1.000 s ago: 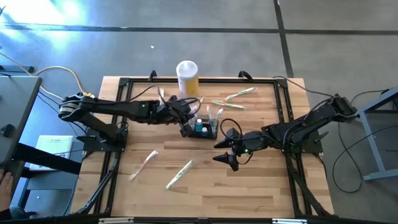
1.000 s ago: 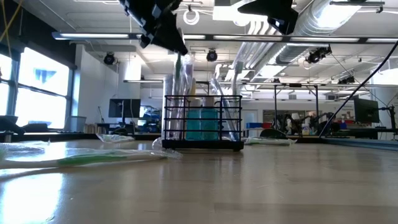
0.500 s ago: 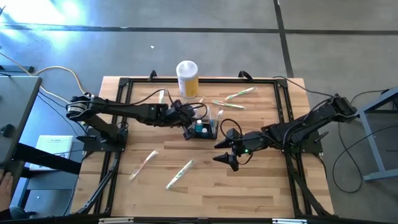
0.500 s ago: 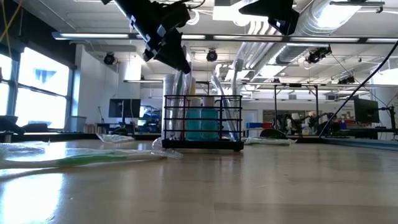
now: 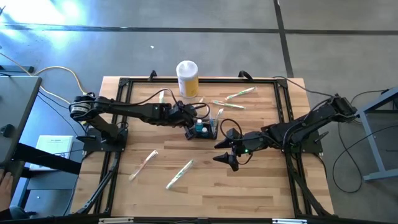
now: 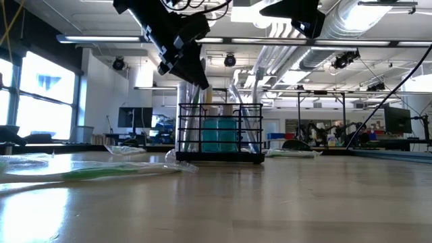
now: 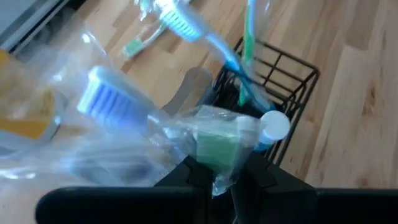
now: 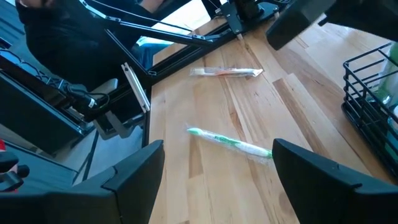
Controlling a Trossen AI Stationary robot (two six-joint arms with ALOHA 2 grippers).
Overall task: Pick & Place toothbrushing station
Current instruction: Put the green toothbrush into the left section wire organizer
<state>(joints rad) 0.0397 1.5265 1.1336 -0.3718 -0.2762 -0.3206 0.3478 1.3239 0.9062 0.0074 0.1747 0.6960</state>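
Two arms low, near basket (image 5: 203, 129)

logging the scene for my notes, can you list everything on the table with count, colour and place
toothbrushing station: one, black wire mesh, table centre, holding wrapped brushes and two teal bottles
canister: one, yellow and white, far edge of the table
wrapped toothbrushes, loose: five, clear wrap; two near, three far
wrapped toothbrush: one, green, in the left claw over the station
left claw: dark, above the station's left end
right claw: dark, open, waiting near the station
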